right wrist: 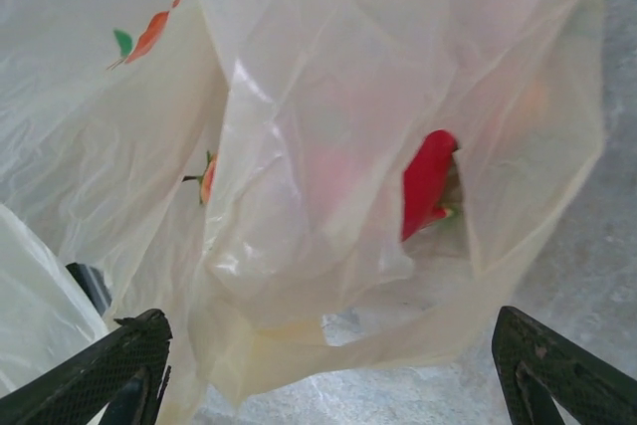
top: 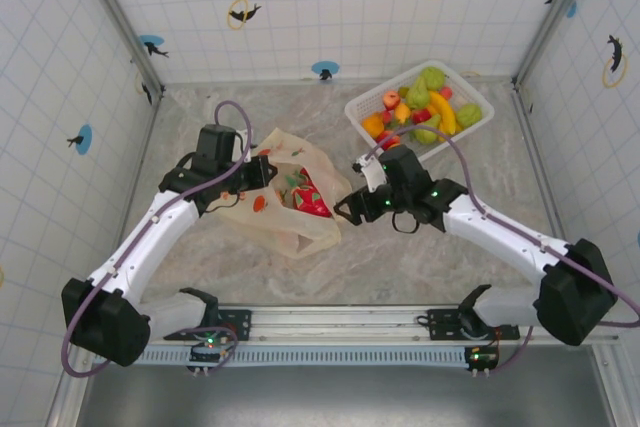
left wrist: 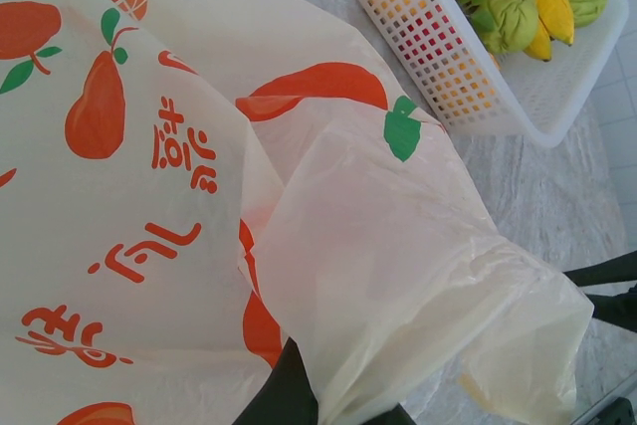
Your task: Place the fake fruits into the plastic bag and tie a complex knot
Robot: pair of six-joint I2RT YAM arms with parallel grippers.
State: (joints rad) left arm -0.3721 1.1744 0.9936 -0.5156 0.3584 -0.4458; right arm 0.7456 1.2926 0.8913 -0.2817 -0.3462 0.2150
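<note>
Left fingers (left wrist: 284, 397) clamp the plastic bag (left wrist: 378, 246), seemingly to hold its mouth up; right fingers (right wrist: 100, 375) stand apart, bag fold just ahead, poised to pinch.

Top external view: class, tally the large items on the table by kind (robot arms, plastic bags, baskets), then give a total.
robot arms: 2 (left arm, right arm)
plastic bag: 1
basket: 1
Total: 4
</note>
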